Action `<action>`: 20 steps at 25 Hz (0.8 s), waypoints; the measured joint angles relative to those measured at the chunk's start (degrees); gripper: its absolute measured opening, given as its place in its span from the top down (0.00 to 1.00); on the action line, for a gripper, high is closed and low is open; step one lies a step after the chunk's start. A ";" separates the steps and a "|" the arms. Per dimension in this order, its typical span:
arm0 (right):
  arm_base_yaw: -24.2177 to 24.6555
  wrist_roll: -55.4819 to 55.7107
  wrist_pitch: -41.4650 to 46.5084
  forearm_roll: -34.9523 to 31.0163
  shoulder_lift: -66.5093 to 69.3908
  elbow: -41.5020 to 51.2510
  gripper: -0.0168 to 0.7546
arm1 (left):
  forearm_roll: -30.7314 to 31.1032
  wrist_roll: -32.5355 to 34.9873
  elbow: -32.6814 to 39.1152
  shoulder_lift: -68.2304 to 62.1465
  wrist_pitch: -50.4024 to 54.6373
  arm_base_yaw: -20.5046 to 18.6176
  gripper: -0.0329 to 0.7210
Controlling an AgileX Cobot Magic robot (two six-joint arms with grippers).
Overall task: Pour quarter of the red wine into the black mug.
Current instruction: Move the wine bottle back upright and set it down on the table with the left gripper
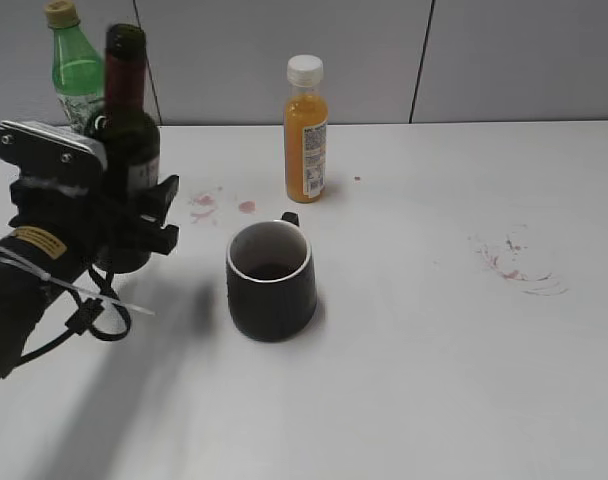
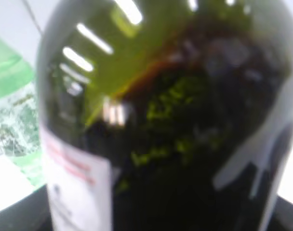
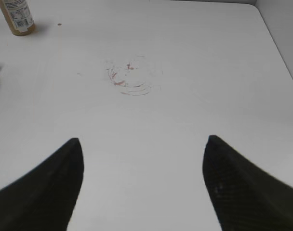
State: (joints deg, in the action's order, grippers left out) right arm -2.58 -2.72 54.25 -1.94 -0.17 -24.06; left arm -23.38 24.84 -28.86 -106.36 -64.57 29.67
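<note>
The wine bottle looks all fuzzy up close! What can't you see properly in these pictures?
- Left gripper: the left wrist view is filled by the blurred wine bottle, hiding its fingers.
- Bottle label: too blurred to read.
- Black mug: only a sliver shows at the left edge of the right wrist view.
- Right gripper: outside the exterior view.

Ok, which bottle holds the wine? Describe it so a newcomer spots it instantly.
Look to the far left of the white table, where the left gripper reaches in. The red wine stands there upright: dark glass, dark red neck foil, white label. The green plastic bottle behind it is see-through; the orange juice bottle is smaller, white-capped.
</note>
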 joint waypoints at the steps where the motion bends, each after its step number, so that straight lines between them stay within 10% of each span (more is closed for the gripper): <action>1: 0.00 0.00 0.00 0.00 0.00 0.00 0.22 | 1.99 -3.59 -0.22 0.00 0.00 -1.28 0.23; 8: 0.00 0.00 0.00 0.00 0.00 0.00 0.22 | 18.62 -15.35 -7.73 -0.37 0.04 -10.17 0.23; 20: 0.00 0.00 0.00 0.00 0.00 0.00 0.22 | 29.11 -24.84 -24.85 -15.94 -0.63 -11.73 0.23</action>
State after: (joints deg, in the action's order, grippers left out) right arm -2.58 -2.72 54.25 -1.94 -0.17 -24.06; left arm 5.73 0.00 -53.70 -122.30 -65.20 17.94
